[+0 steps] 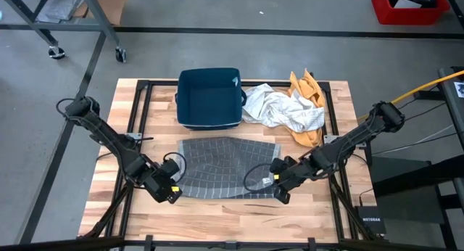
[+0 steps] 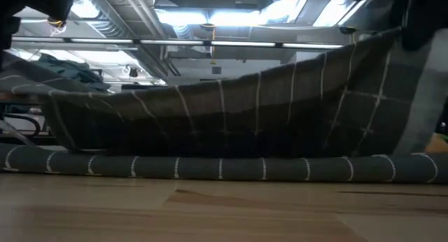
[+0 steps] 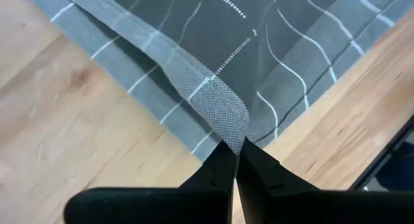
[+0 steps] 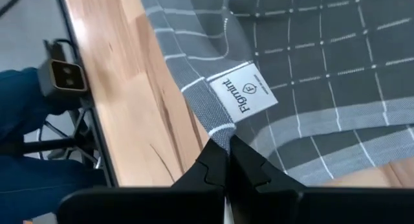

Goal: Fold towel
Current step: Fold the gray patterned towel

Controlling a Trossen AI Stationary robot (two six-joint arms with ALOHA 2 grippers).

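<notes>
A grey towel with white grid lines point(image 1: 228, 167) lies on the wooden table, its near part raised at both near corners. My left gripper point(image 1: 172, 187) is shut on the towel's near left corner. My right gripper point(image 1: 279, 187) is shut on its near right corner, by a white label point(image 4: 244, 92). In the low view the towel point(image 2: 231, 123) sags between the two raised corners, and its lower part point(image 2: 224, 168) rests on the table. My left gripper pinches the towel's near left corner point(image 3: 234, 130) between its two fingers. The corner is lifted off the table and the cloth slopes down from it to the table. My right gripper pinches the towel's near right corner point(image 4: 220, 134) between its two fingers, just beside the white label. The corner is lifted and the cloth runs down from it to the table.
A dark blue bin point(image 1: 210, 97) stands at the far middle of the table. A heap of white cloth point(image 1: 283, 109) and orange cloth point(image 1: 308, 99) lies to its right. Bare wood point(image 1: 232, 215) shows along the near edge.
</notes>
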